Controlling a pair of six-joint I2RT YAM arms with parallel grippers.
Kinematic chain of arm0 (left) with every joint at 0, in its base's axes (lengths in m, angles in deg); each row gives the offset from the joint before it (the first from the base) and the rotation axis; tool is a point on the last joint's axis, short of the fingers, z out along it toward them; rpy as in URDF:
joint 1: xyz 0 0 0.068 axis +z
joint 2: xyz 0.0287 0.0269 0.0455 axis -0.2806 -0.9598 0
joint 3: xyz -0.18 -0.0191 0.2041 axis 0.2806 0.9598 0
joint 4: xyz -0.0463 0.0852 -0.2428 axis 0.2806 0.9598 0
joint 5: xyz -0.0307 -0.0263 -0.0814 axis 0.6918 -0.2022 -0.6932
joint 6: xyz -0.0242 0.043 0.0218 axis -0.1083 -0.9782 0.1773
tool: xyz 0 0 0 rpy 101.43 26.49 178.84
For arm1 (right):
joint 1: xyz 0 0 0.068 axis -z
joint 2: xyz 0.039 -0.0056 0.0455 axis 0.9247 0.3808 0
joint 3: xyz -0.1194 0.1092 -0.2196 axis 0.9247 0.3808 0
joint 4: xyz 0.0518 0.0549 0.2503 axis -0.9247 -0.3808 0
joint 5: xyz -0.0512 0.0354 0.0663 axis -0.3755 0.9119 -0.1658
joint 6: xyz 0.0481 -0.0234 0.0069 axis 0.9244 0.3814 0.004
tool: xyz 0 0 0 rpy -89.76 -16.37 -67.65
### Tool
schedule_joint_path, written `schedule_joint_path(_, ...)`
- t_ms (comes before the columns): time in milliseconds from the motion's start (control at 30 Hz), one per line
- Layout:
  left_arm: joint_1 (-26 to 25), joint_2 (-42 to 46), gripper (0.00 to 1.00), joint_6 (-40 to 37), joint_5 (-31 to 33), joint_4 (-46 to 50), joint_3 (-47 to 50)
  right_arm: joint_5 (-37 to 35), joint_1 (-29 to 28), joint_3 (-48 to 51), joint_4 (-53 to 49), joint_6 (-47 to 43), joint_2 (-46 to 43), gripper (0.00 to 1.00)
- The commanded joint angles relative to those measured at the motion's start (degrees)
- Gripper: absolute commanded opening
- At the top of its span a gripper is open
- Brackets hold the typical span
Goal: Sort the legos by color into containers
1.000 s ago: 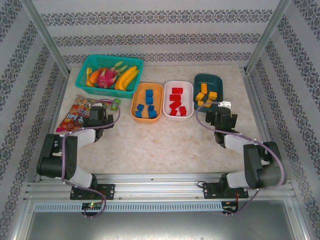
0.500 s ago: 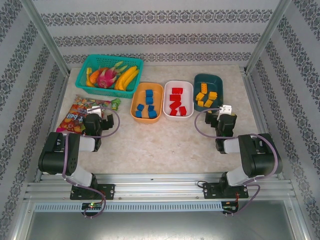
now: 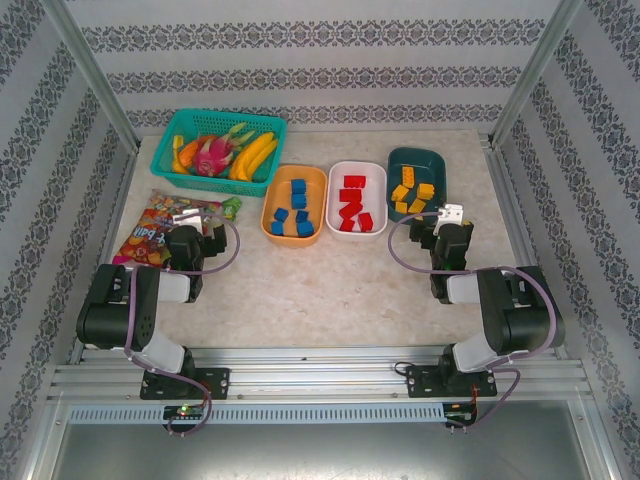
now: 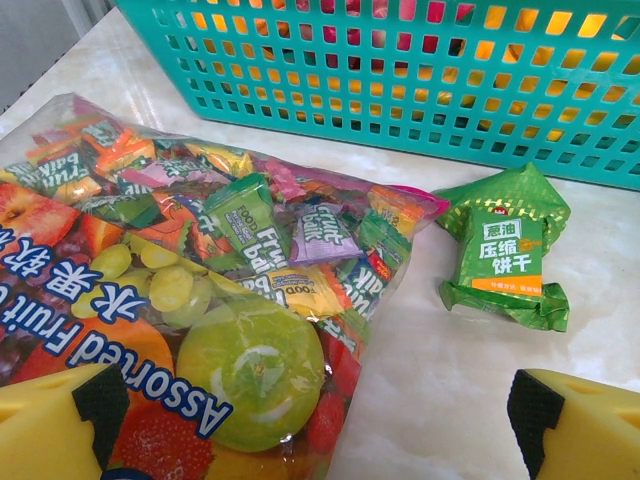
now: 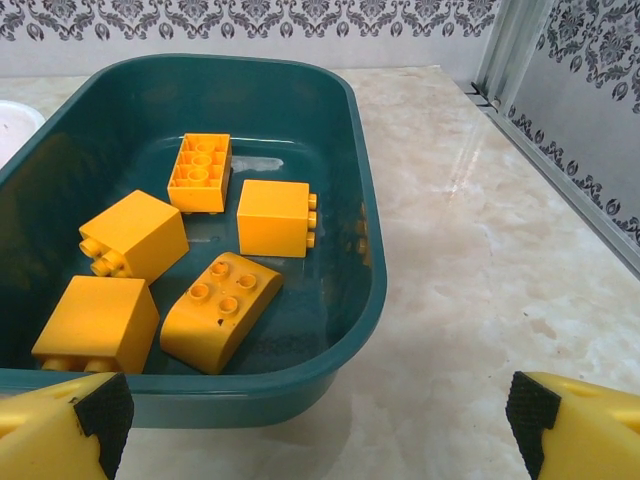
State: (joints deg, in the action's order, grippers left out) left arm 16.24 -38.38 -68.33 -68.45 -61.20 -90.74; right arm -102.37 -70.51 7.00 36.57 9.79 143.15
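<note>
Both arms have moved only slightly since a second ago. Left gripper (image 4: 320, 415): jaws wide, empty, over snack bag (image 4: 180, 300) reading "Assorted Fruit", its lower edge cut off. Right gripper (image 5: 320, 410): wide, empty. Five yellow legos (image 5: 273, 217) lie in teal tray (image 5: 365, 250), right of white tray (image 3: 375, 195); red legos (image 3: 352, 208) inside it; blue legos (image 3: 298, 200) in orange tray (image 3: 315, 205), left.
</note>
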Motion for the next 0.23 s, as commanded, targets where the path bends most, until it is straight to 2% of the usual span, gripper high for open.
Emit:
schedule_joint_path(0, -0.74, -0.42, 1.0, -0.85, 0.47, -2.93, -0.61, -0.73, -0.71, -0.64, 1.52, -0.6, -0.18, 0.98)
schedule_joint_path(200, -0.74, -0.41, 1.0, -0.89, 0.42, -2.8, -0.63, 1.51, 0.08, -0.91, 0.87, -0.44, -0.28, 0.98)
